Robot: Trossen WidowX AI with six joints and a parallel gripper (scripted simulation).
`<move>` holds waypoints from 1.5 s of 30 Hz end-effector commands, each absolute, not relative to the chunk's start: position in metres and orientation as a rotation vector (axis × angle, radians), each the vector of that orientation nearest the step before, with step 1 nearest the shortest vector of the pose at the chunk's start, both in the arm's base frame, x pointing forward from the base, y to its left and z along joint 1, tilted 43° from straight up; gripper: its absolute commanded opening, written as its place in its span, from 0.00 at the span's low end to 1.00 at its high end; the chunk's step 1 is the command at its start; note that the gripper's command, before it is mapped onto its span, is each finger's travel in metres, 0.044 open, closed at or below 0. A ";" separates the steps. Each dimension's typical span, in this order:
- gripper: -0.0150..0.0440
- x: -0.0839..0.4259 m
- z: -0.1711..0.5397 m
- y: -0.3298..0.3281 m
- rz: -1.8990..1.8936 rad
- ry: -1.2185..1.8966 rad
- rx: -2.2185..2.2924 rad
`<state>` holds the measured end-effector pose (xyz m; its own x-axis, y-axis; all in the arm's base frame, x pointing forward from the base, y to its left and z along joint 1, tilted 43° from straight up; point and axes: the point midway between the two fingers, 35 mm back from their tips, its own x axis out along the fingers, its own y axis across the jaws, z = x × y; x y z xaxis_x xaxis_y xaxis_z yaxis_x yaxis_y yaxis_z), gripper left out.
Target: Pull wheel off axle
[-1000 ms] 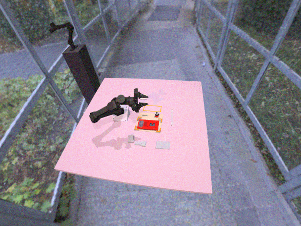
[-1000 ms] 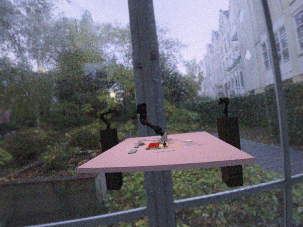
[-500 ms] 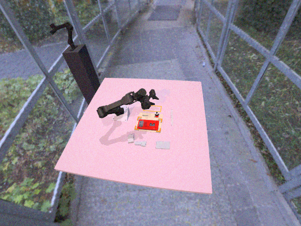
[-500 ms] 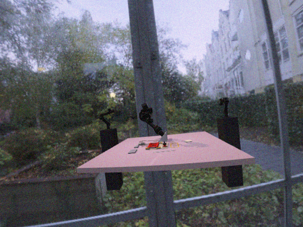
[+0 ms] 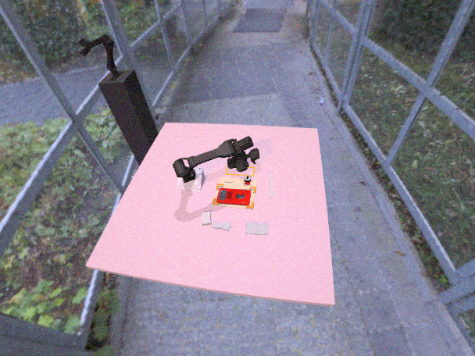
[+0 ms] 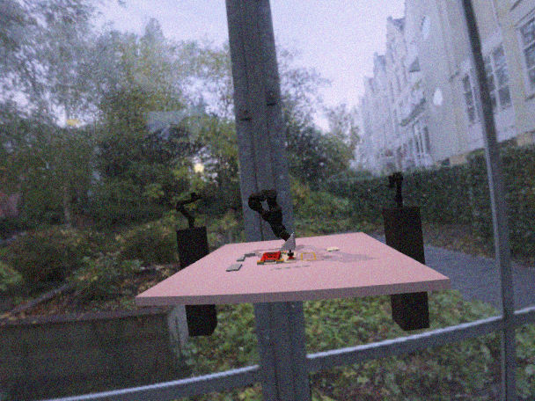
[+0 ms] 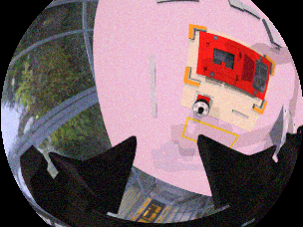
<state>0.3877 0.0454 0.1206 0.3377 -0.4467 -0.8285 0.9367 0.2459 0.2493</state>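
Black parallel-jaw pincer (image 7: 166, 155) hangs partly open and empty, high above the pink table (image 5: 273, 250) toward its far edge. Below it, the small black-and-white wheel (image 7: 201, 104) sits on its upright axle, beside the orange-outlined marked area (image 7: 211, 131), which holds nothing. Grasping, pulling off, placing and releasing remain.

Red board (image 5: 233, 196) on tan plate; grey tiles (image 5: 256, 228) nearby on pink table (image 5: 156, 242).

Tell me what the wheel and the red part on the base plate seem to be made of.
Wheel: looks like a dark rubbery tyre around a pale, smooth hub, though too small to be sure. Red part: seems moulded plastic, judging by its flat uniform red with dark recesses and no metallic glint.
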 end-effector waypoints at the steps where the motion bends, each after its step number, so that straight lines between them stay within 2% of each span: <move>1: 0.76 0.385 0.094 0.039 -1.206 0.704 0.825; 13: 0.76 0.369 0.030 0.020 -1.597 0.623 0.698; 25: 0.76 0.373 0.022 0.019 -1.601 0.621 0.696; 44: 0.76 0.365 -0.028 -0.030 -1.602 0.619 0.694; 45: 0.72 0.366 -0.025 -0.027 -1.608 0.620 0.702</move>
